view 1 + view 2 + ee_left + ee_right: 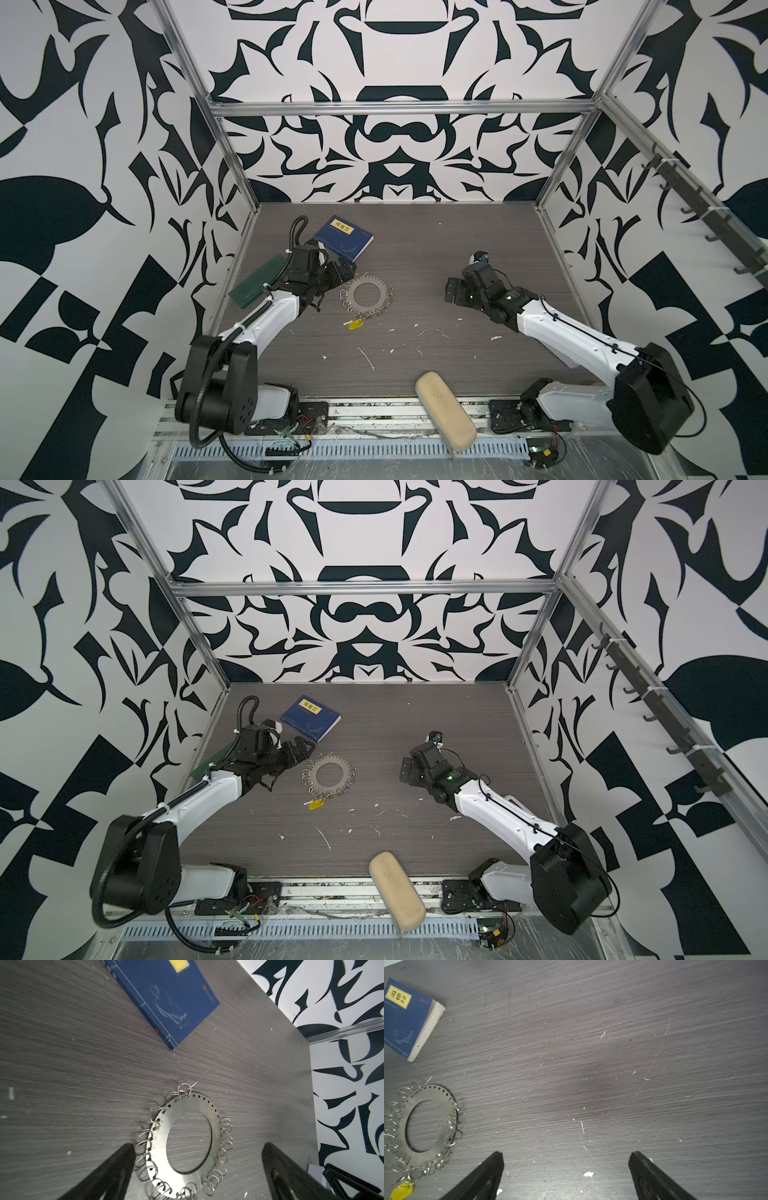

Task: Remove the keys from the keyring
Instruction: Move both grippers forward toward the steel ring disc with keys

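grey keyring (185, 1104) lies just beside the gaping left gripper (198, 1147) — gaping right gripper (566, 1154) well apart.

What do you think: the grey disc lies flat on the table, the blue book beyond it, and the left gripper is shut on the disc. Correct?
Not quite. The left gripper is open, jaws wide apart, as the left wrist view shows. The grey disc does lie flat on the table, the blue book beyond it.
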Controlling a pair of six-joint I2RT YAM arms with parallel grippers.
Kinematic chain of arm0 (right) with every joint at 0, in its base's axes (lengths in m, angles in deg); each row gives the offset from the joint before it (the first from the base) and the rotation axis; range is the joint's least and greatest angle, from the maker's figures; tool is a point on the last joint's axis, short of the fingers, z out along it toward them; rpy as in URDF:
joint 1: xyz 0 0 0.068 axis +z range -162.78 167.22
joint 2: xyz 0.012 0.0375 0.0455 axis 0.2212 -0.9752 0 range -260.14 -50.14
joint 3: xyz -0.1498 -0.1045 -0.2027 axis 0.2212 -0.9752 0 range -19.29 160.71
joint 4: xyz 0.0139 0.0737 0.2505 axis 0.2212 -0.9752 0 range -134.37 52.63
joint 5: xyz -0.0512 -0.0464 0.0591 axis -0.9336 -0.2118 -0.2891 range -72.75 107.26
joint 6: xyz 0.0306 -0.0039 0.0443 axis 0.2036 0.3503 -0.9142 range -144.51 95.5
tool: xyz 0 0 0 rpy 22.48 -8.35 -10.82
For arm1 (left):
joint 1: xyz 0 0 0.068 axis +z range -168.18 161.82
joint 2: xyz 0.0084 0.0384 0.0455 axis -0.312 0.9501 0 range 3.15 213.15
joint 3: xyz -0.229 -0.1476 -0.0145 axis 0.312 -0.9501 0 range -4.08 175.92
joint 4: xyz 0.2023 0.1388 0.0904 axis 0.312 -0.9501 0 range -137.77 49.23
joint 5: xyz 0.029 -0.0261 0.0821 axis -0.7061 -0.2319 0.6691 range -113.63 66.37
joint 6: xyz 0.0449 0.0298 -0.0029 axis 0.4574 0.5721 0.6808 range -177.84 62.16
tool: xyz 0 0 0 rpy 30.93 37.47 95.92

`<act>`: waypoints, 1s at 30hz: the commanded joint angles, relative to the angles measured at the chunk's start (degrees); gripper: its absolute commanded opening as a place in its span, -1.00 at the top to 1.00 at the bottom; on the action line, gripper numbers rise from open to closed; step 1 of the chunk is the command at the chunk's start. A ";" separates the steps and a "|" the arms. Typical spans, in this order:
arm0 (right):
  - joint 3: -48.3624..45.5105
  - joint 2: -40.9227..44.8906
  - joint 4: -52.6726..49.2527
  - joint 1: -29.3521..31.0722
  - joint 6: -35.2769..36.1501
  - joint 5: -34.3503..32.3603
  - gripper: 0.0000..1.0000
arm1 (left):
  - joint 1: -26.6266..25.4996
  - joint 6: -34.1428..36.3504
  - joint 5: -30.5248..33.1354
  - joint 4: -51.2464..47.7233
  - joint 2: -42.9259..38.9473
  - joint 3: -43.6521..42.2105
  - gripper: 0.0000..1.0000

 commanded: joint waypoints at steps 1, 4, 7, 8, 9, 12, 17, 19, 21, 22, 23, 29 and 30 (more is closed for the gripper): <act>3.20 -1.18 0.53 0.22 -1.18 1.26 -0.96 | 0.14 -1.48 -4.02 1.56 4.73 2.30 -0.98; 5.34 -3.24 -0.36 0.18 -0.14 4.51 -0.96 | 0.18 -0.97 -4.91 1.51 9.26 4.22 -0.99; 7.08 -4.27 -2.59 0.17 0.71 5.71 -0.96 | 0.14 -0.11 -3.63 2.20 11.80 4.97 -0.98; 6.87 -4.00 -2.53 0.20 0.77 5.83 -0.96 | 0.14 -0.17 -4.24 2.63 12.43 5.11 -0.98; 6.59 -3.82 -2.36 0.20 0.84 5.90 -0.96 | 0.14 -0.17 -4.45 2.76 12.88 5.29 -0.98; 5.91 -3.47 -2.11 0.19 2.31 5.84 -0.96 | 0.05 -0.88 -5.62 3.96 14.14 5.10 -0.99; 5.91 -3.32 -3.34 0.21 3.40 5.55 -0.97 | -1.92 -2.63 -10.79 6.45 17.17 5.58 -0.99; 5.70 -2.82 -3.39 0.21 3.50 5.22 -0.97 | -3.75 -2.80 -12.20 6.53 18.48 6.80 -0.99; 5.54 -2.18 -3.85 0.15 4.06 4.30 -0.97 | -5.94 -3.28 -13.39 6.53 20.26 8.43 -0.99; 5.51 -1.85 -4.21 0.13 4.39 3.63 -0.98 | -7.24 -3.58 -14.05 6.73 21.45 9.54 -1.00; 5.41 -1.39 -4.36 0.09 4.91 3.10 -0.99 | -8.56 -4.13 -14.96 7.39 22.63 10.73 -0.99; 4.28 1.13 -5.45 0.05 5.39 2.53 -1.00 | -15.38 -6.11 -21.17 10.79 29.16 19.87 -0.91; 4.06 1.50 -5.60 0.03 5.43 2.86 -1.00 | -15.55 -6.27 -20.57 10.79 29.15 20.48 -0.91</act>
